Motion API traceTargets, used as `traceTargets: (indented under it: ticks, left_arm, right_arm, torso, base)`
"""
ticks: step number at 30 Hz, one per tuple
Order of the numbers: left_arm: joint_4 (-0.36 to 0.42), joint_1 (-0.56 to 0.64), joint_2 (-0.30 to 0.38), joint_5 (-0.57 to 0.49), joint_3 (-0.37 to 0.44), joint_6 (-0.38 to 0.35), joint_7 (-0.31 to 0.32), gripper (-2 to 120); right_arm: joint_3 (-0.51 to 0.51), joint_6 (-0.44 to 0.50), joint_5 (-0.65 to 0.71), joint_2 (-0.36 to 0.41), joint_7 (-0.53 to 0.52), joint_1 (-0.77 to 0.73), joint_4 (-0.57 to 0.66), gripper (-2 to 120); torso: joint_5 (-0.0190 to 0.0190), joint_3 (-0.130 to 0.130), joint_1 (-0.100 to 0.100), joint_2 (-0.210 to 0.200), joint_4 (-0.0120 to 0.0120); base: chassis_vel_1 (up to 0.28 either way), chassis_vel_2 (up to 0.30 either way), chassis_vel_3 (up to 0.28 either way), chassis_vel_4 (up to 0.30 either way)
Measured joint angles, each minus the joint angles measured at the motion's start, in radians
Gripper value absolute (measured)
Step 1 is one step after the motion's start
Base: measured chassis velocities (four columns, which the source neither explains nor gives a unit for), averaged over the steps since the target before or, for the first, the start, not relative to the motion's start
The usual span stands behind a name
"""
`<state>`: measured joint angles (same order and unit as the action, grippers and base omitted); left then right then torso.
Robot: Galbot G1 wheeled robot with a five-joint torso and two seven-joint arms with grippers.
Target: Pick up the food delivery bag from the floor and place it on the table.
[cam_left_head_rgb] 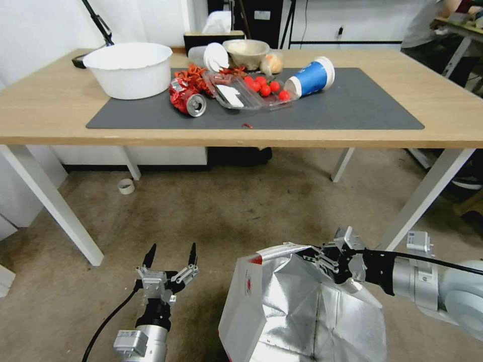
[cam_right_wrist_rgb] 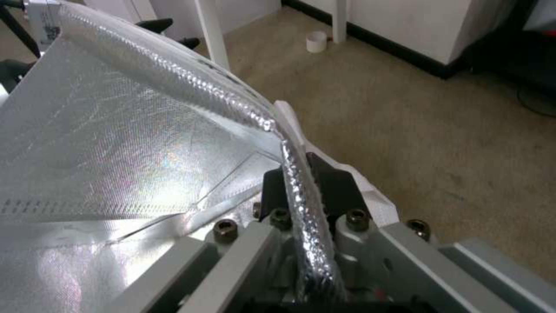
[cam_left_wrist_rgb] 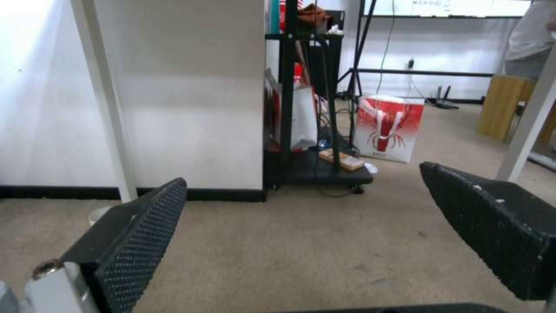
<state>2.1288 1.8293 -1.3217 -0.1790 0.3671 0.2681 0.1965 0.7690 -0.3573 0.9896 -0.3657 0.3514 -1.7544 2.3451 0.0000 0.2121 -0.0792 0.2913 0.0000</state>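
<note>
Above the floor [cam_left_head_rgb: 211, 211], right tool [cam_left_head_rgb: 322, 259] clamping food delivery bag [cam_left_head_rgb: 302, 311] rim, left tool [cam_left_head_rgb: 170, 261] spread, idle.

Both arms are silver-grey cylinders with black wrist collars and a thin black cable along each. The left gripper [cam_left_head_rgb: 170, 256] has slim black pointed fingers [cam_left_wrist_rgb: 139, 243] with dimpled rubber pads on a grey metal bracket. The right gripper [cam_right_wrist_rgb: 304, 174] has black fingers on a pale grey block studded with dark hex bolts.

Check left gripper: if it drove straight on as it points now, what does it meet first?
Nothing close. The left gripper, open, faces bare floor; the first obstacle looks like the black wheeled rack by the wall, though depth is uncertain.
</note>
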Motion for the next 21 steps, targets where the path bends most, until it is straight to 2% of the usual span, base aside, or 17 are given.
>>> traceTargets:
  ticks: [16,21]
  left_arm:
    - [-0.011,-0.012,-0.001,-0.001,-0.002,-0.013,0.002,100]
    - [-0.011,-0.013,-0.001,-0.002,-0.002,-0.013,0.002,100]
  right_arm:
    - [-0.006,0.0,-0.002,0.005,0.006,0.005,-0.012,0]
    - [-0.01,0.0,-0.001,0.005,0.007,0.009,-0.014,0]
  torso:
    - [0.0,0.042,-0.019,0.061,0.0]
    - [0.0,0.048,-0.023,0.07,0.0]
  base:
    - [0.0,0.0,0.0,0.0]
    - [0.0,0.0,0.0,0.0]
